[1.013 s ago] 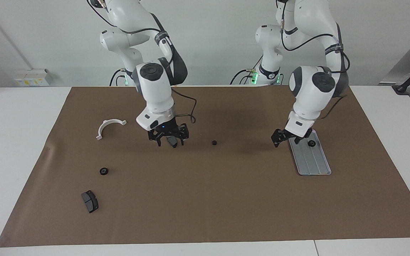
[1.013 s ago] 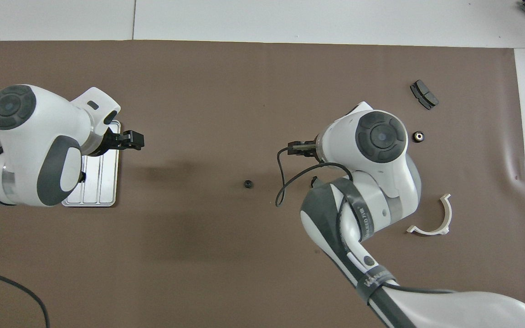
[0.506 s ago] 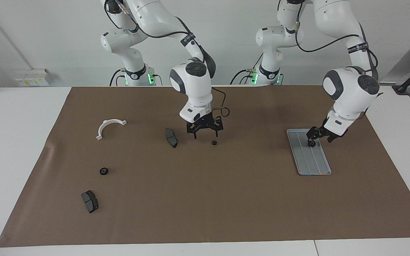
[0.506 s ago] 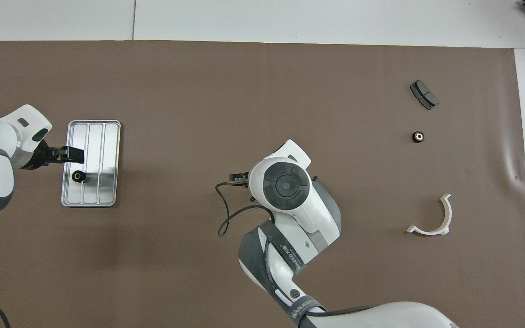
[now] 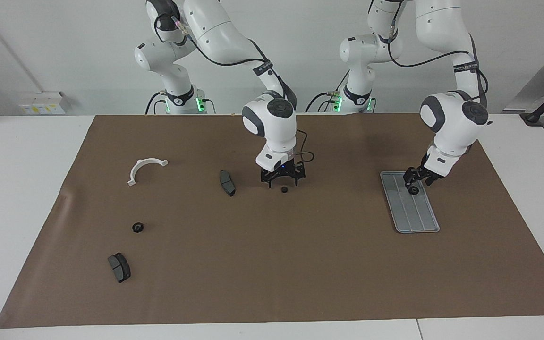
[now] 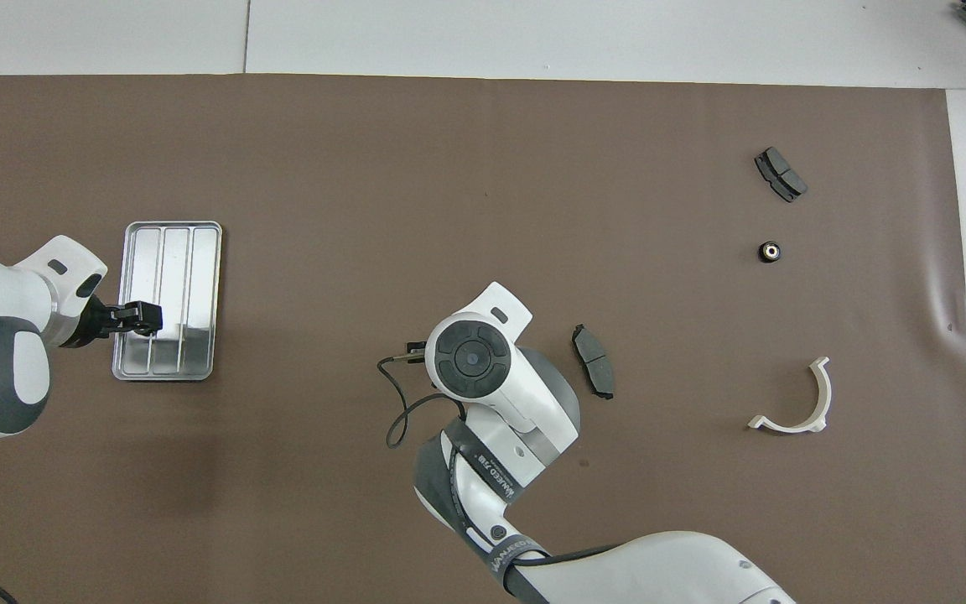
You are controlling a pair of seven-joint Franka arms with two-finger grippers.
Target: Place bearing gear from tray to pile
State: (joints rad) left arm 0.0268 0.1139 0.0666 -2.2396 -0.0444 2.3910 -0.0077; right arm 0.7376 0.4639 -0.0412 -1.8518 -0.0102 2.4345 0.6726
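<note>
the facing view shows a small gear [image 5: 284,189] under the right gripper [image 5: 282,180], whose fingers stand apart around it; the overhead view hides it beneath the wrist. the left gripper [image 5: 414,185] is closing on the bearing gear [image 5: 413,190] on the tray [image 5: 418,222].

From overhead, you lose the small gear at mid-table under the right arm's wrist [image 6: 470,361], and the right gripper is covered too. The gear on the tray [image 6: 198,252] is masked by the left gripper [image 6: 143,317]. In the facing view you cannot tell whether the left gripper's fingers [image 5: 411,182] touch that gear [image 5: 413,190]. The right arm runs off the overhead view's bottom edge, the left arm off its left edge.
</note>
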